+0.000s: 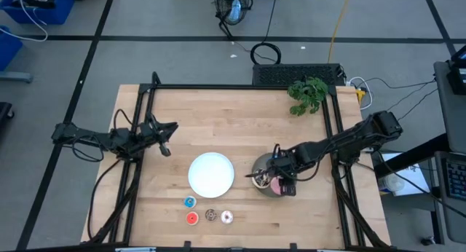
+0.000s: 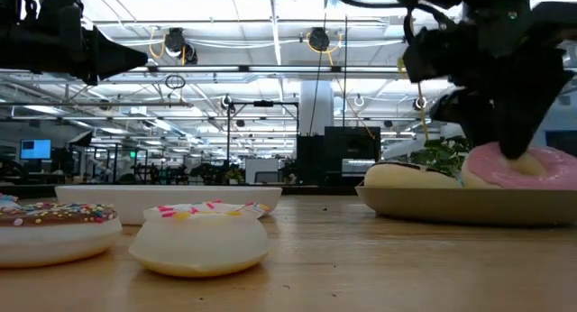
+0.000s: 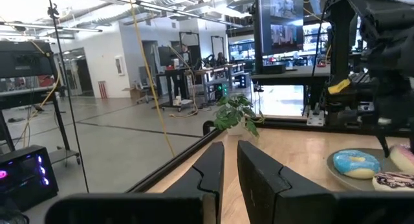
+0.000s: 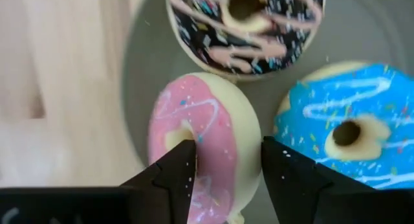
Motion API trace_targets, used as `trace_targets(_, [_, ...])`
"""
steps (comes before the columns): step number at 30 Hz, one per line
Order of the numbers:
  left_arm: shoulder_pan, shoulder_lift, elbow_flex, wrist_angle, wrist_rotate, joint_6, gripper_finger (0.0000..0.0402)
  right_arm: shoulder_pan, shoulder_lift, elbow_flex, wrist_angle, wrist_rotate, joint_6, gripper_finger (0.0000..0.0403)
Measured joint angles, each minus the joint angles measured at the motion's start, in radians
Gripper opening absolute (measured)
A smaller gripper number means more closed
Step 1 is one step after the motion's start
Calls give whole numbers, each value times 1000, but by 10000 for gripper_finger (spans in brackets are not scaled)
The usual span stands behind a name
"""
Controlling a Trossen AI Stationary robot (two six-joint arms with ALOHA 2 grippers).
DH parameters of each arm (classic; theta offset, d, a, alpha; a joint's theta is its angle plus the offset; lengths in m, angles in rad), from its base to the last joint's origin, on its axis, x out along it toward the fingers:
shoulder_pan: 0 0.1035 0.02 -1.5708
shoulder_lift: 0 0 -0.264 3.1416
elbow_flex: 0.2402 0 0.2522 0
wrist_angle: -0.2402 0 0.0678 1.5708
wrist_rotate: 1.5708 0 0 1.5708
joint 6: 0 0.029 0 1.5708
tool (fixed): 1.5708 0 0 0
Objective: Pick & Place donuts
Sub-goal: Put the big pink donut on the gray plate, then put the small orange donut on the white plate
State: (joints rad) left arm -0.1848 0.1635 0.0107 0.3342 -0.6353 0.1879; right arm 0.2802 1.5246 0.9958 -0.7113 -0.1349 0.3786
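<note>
Grey plate [image 4: 139, 68]: pink donut [image 4: 207, 143] between right tool [image 4: 226, 166] fingers.

Both arms are dark, near-black, built of slim jointed links with bulkier blocks at the joints. The left arm [image 1: 109, 139] trails thin black cables in loops along its links; the right arm [image 1: 342, 141] ends at a chunky, boxy shoulder housing. The left tool [image 3: 229, 175] has two flat, matte black fingers [image 3: 210, 172] with angular, stepped inner edges, rising from a broad black base. The right tool [image 4: 223, 175] shows the same black fingers [image 4: 173, 175] — wedge-shaped, faintly speckled with pale flecks. Seen from bench height, the right arm's wrist is a cluster of black blocks — one carries a small yellow label [image 3: 338, 87].
</note>
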Motion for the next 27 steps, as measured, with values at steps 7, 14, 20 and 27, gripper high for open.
trace_targets(7, [0, 0, 0, -2, 0, 0, 51, 0, 0, 60, -41, 4, -27, 158])
trace_targets(14, [0, 0, 0, -2, 0, -1, 51, -1, 0, 65, -51, 42, -58, 159])
trace_targets(20, [0, 0, 0, -1, 0, -2, 51, -6, 0, 190, -166, 57, -51, 150])
trace_targets(27, [0, 0, 0, -2, 1, -5, 51, 4, -135, 271, -162, 87, -104, 127])
